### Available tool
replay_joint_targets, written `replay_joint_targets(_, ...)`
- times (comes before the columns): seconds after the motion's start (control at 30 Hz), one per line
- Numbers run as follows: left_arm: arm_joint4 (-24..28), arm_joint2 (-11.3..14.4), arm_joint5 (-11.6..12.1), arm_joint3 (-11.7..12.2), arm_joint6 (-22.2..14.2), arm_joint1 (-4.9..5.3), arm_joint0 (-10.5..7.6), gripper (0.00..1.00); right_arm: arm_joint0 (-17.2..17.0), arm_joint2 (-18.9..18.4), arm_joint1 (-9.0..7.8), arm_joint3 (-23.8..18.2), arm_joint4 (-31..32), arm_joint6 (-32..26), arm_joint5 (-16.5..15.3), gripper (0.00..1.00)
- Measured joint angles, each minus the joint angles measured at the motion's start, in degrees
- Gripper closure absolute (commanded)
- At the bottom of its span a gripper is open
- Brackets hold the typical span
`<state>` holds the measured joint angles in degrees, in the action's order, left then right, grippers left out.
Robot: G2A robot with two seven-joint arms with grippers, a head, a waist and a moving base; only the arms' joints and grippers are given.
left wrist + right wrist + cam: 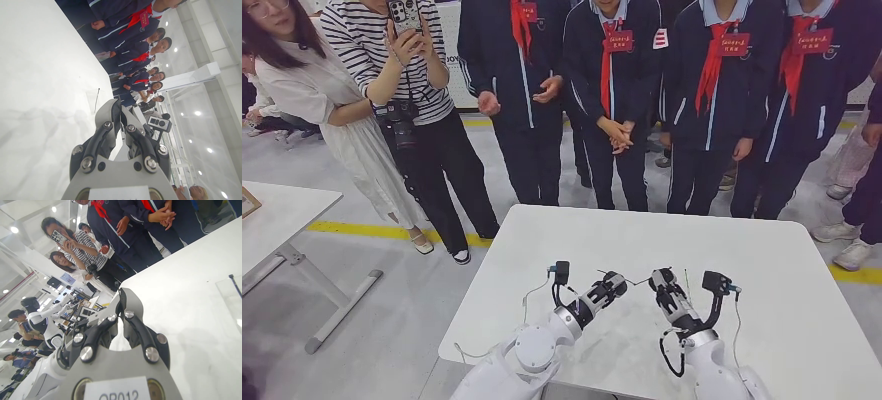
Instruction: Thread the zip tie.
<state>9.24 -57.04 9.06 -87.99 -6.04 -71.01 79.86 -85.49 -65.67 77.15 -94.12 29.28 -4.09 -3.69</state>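
A thin black zip tie (637, 282) runs between my two grippers above the white table (572, 235). My left gripper (619, 282) is shut, and a short black end of the tie (119, 97) pokes out past its fingertips (113, 106). My right gripper (655, 281) faces it closely and is shut too. The tie's head end (116, 283) sticks out beyond its fingertips (132, 298). The stretch of tie inside the fingers is hidden.
A second black zip tie (235, 284) rests on a clear plate (227, 300) on the table just beyond the right gripper; it is also seen as a zip tie (96, 100). People stand close along the table's far edge. A second white table (282, 215) stands at the left.
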Motion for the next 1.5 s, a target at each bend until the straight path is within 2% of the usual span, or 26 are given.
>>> replay_joint_targets(0.8,-1.73,0.24,0.17,0.20,0.40,-0.15,0.02,1.00,0.14,0.01,0.02,0.09,0.29,-0.40,-0.67,1.00)
replay_joint_targets(1.13,-1.60,0.13,1.47,0.16,0.48,-0.32,0.05,1.00,0.69,0.59,0.23,0.93,-0.97,-1.46,-0.42,1.00)
replay_joint_targets(1.5,-1.64,0.21,1.20,0.21,0.37,-0.37,-0.05,1.00,0.65,0.30,0.23,0.95,-1.52,-1.16,-0.74,1.00)
